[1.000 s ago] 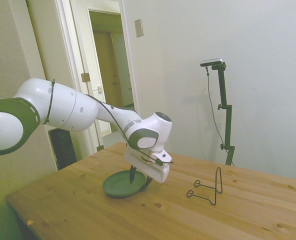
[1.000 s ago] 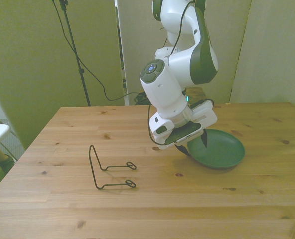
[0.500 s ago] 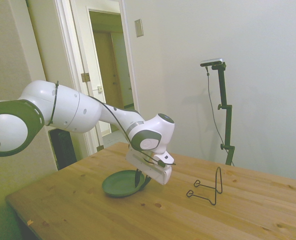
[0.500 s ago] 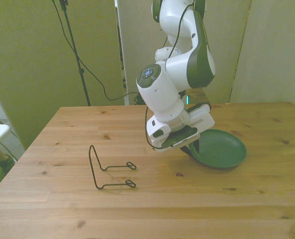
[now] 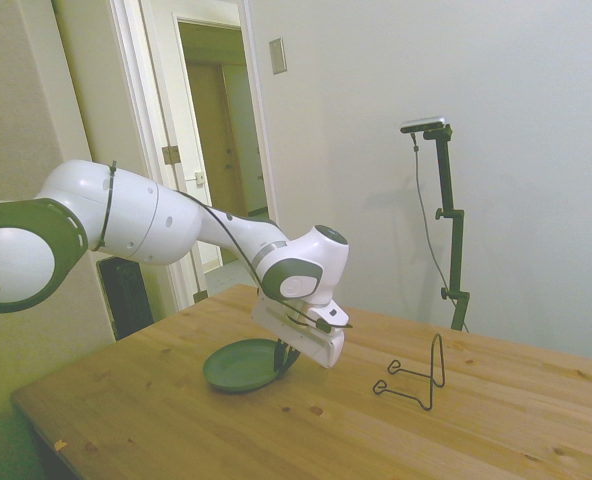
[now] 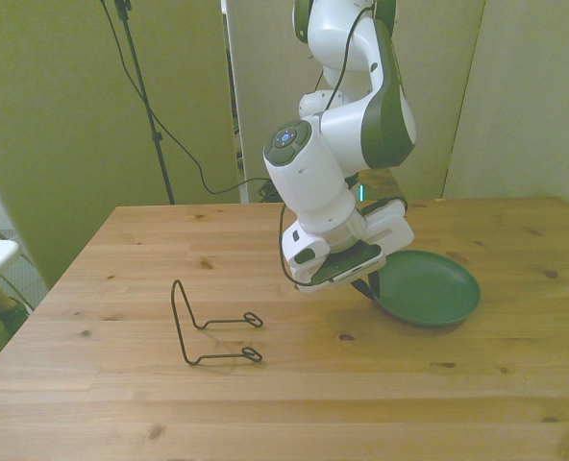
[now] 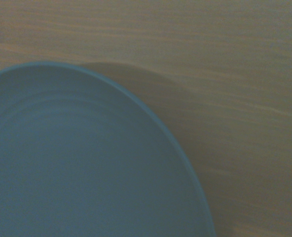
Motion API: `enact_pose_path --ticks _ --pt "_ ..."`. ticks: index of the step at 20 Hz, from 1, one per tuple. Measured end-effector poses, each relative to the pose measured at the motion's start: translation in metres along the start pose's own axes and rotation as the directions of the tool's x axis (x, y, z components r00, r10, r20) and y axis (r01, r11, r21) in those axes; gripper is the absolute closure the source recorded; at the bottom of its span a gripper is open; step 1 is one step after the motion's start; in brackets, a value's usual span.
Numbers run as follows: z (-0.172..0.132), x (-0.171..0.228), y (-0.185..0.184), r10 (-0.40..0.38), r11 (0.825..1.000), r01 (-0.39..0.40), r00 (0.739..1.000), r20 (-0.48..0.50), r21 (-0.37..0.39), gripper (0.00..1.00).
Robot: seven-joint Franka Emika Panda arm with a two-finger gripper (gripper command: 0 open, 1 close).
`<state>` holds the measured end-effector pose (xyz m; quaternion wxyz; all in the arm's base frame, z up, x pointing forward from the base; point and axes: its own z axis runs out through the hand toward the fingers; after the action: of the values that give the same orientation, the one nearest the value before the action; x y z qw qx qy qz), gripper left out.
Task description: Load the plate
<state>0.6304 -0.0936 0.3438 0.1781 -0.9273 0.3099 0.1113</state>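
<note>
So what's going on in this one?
A white robot arm has its gripper down at the rim of a green plate on the wooden table. The plate's gripper side looks slightly raised, so a grasp seems likely, but the fingers are mostly hidden behind the hand. A black wire stand sits empty, apart from the plate toward the front view's left. The plate is not yet in it.
</note>
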Motion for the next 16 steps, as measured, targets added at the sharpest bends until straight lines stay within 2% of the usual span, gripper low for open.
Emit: enact_pose_path --ticks 9,13,16 --pt "-0.043 -0.035 0.007 -0.028 1.0 0.027 0.996 -0.09 -0.008 1.0" --pt "-0.09 -0.054 0.019 -0.027 1.0 0.029 0.982 -0.186 0.008 1.0" --pt "-0.125 -0.059 0.03 0.006 1.0 -0.002 0.967 -0.256 0.013 1.0"
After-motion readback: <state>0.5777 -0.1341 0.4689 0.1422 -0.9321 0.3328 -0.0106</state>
